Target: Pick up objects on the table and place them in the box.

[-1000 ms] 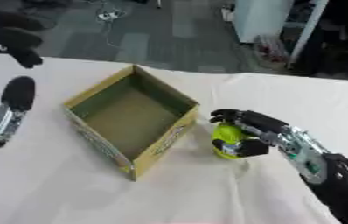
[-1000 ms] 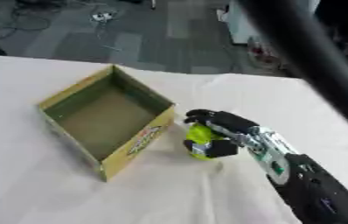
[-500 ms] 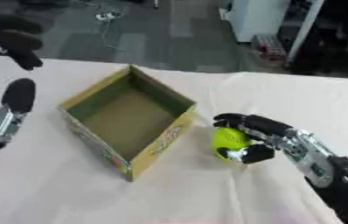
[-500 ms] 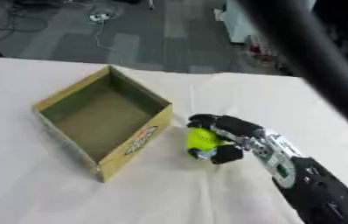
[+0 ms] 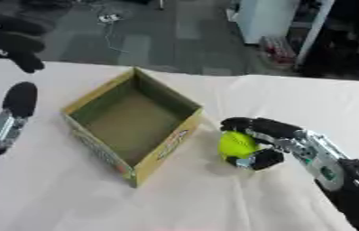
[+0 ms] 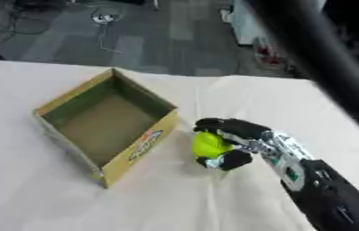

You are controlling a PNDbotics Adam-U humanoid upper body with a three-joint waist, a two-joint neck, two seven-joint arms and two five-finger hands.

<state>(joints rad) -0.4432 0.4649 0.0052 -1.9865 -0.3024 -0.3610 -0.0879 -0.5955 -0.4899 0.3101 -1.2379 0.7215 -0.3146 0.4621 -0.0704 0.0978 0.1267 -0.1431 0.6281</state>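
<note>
The right hand (image 5: 263, 143) has its fingers and thumb curled round the yellow-green ball (image 5: 236, 144), just off the box (image 5: 166, 146) at about 3 o'clock from its centre. Against a second ago the ball looks slightly higher in that grasp, though a camera shift may account for this. So the pick seems secured, and carrying it toward 9 o'clock over the rim comes next. The left hand (image 5: 7, 121) rests open at 9 o'clock.

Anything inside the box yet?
Nothing shows in the box: its brown floor looks bare, though the near walls hide a strip of it. The yellow-green ball is outside, in the right hand.
</note>
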